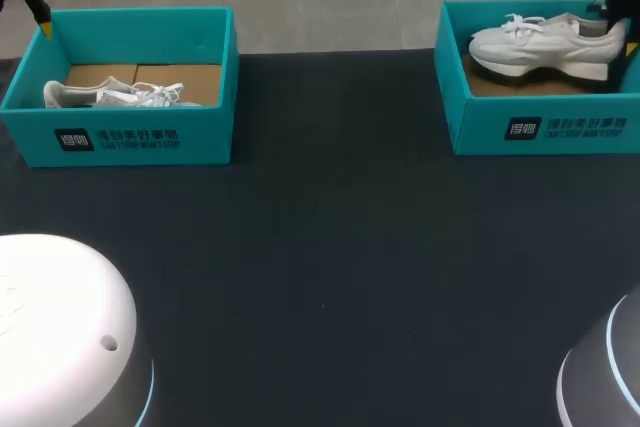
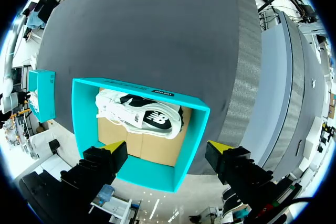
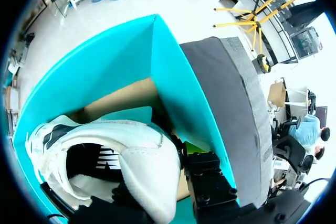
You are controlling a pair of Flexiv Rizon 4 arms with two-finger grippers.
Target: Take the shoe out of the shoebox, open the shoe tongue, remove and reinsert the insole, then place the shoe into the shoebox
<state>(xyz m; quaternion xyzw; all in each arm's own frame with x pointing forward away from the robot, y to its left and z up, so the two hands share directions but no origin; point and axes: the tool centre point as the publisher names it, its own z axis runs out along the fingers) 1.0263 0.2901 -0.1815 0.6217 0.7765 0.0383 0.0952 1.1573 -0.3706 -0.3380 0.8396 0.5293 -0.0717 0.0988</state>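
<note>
The white lace-up sneaker (image 1: 545,42) (image 3: 136,150) with the chunky sole is inside the teal cardboard shoebox (image 1: 540,127) (image 3: 105,61) at the upper right of the head view. It's upright, toe pointing toward the middle of the frame, heel at the right edge, brown cardboard liner under it. My right gripper (image 1: 622,42) (image 3: 168,177) is right at that heel. From the right wrist cam the heel fills the space between the fingers and looks pinched there, so I'm calling it closed on the sneaker, though one finger is mostly hidden behind the shoe.

Over in the upper left of the head view sits the other teal cardboard shoebox (image 1: 130,137) (image 2: 152,179), with a second white sneaker (image 1: 120,95) (image 2: 139,116) lying on its side against the front wall. My left gripper (image 2: 167,150) (image 1: 42,19) hangs over that box's back left corner. It's spread wide and holding nothing, and on the wrist cam one yellow tip is over the box while the other is out past its side wall.

Both boxes sit on the black table mat (image 1: 330,277), well apart, one at each side of the far edge.
</note>
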